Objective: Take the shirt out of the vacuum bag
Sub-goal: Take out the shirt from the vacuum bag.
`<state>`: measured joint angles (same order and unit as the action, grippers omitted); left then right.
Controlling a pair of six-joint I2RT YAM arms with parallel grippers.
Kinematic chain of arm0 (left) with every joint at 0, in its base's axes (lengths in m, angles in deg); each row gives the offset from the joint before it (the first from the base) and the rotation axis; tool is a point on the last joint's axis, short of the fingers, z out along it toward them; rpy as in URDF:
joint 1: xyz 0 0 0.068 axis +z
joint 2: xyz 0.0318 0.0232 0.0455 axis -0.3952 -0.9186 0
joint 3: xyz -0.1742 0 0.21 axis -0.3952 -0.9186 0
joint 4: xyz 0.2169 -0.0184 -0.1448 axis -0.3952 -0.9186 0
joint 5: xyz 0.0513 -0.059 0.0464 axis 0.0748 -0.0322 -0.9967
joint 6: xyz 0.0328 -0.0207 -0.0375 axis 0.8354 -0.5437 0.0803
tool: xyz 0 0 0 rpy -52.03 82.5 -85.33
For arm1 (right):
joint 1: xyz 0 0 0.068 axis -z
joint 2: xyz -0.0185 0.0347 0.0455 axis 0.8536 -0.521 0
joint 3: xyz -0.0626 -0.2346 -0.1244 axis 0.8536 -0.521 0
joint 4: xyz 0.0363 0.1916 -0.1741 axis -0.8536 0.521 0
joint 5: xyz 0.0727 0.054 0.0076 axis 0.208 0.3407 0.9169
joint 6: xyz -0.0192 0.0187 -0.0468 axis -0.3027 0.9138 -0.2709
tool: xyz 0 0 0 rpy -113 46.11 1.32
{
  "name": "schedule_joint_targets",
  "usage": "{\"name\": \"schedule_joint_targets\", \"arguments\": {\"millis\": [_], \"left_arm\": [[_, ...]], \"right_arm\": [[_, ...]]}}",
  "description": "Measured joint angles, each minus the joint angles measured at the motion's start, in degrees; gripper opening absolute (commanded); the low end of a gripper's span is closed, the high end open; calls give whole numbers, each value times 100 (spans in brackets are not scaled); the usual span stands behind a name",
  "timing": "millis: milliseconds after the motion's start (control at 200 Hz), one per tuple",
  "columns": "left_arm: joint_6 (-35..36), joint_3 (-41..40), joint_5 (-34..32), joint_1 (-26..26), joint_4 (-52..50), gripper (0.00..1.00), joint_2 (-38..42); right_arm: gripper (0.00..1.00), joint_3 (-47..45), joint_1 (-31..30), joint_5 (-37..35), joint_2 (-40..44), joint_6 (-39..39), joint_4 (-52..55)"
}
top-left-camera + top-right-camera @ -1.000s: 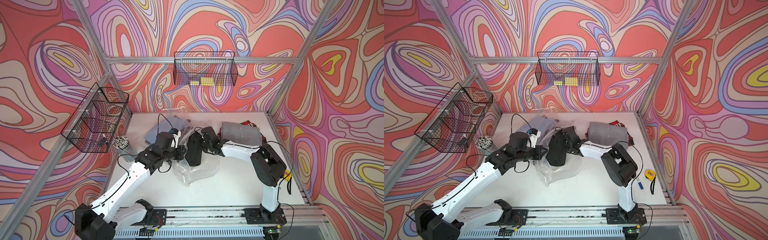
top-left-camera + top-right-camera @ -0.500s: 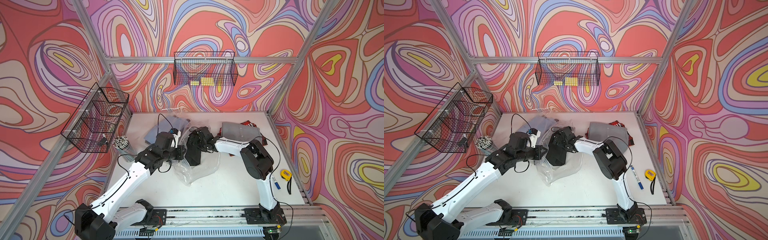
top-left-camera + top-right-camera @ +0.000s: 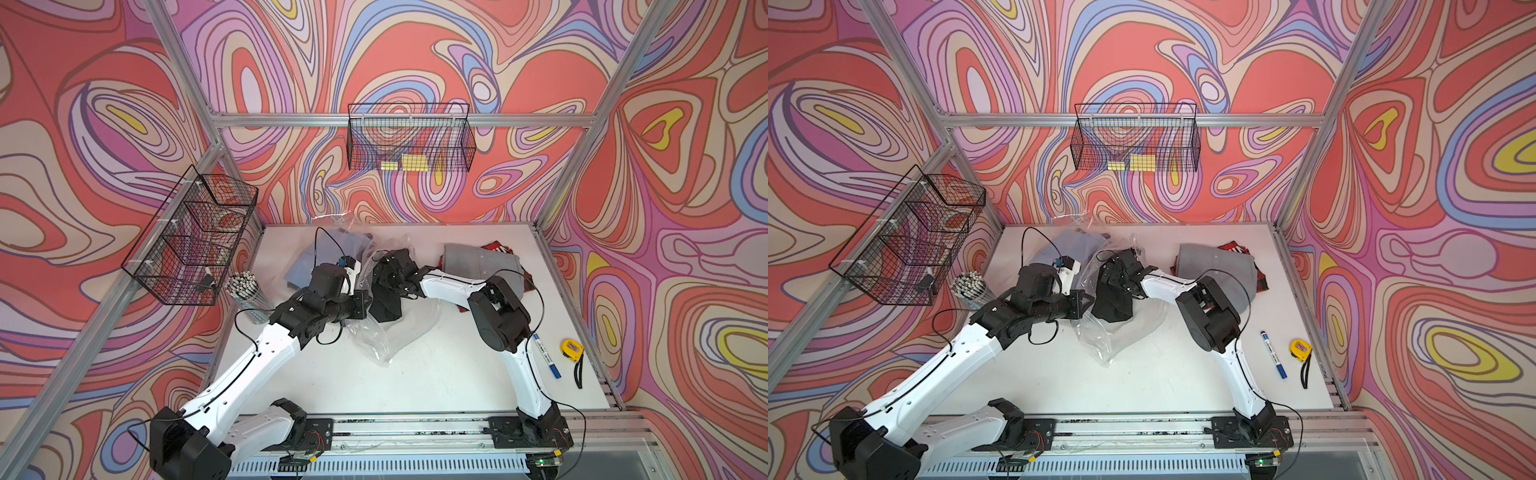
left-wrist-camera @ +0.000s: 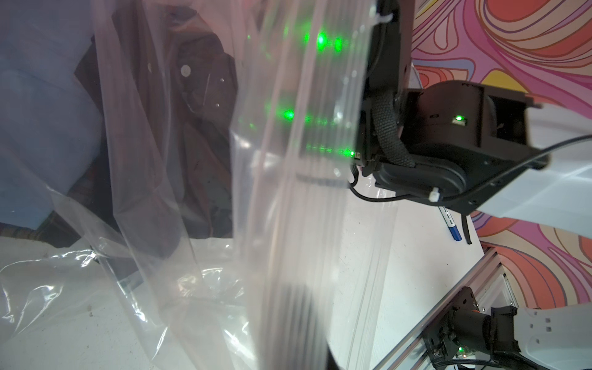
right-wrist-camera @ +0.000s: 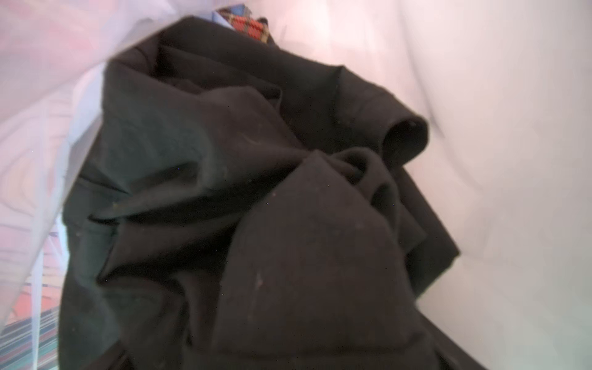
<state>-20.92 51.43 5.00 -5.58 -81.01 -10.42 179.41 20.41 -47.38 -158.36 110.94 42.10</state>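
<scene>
Left jaws clamped on vacuum bag (image 3: pixel 374 345) edge; right jaws spread wide inside it, close to shirt (image 3: pixel 386 305).

1. Nothing in the room can be read from where the views stand.
2. The red cloth (image 3: pixel 498 249) at the far side of the counter (image 3: pixel 436 374) carries white lettering, seen in both top views (image 3: pixel 1233 248), but too small to make out.
3. The blue marker (image 3: pixel 545 356) near the counter's right edge has a line of dark print along its white barrel; it stays illegible in a top view (image 3: pixel 1273 354) and in the left wrist view (image 4: pixel 450 224).
4. The yellow tape measure (image 3: pixel 572 348) beside it shows no legible brand or number.
5. The yellow slips (image 3: pixel 414 163) in the wire basket (image 3: pixel 469 145) on the back wall look blank.
</scene>
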Motion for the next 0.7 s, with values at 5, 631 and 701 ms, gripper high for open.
{"name": "schedule_joint_targets", "arguments": {"millis": [5, 631, 701], "left_arm": [[0, 0, 0, 0, 0, 0, 0], [0, 0, 24, 0, 15, 0, -9], [0, 0, 26, 0, 20, 0, -9]], "right_arm": [[98, -13, 0, -2, -2, 0, -35], [55, -1281, 317, 1045, -538, 951, -4103], [51, -1322, 339, 1137, -612, 1058, -4262]]}}
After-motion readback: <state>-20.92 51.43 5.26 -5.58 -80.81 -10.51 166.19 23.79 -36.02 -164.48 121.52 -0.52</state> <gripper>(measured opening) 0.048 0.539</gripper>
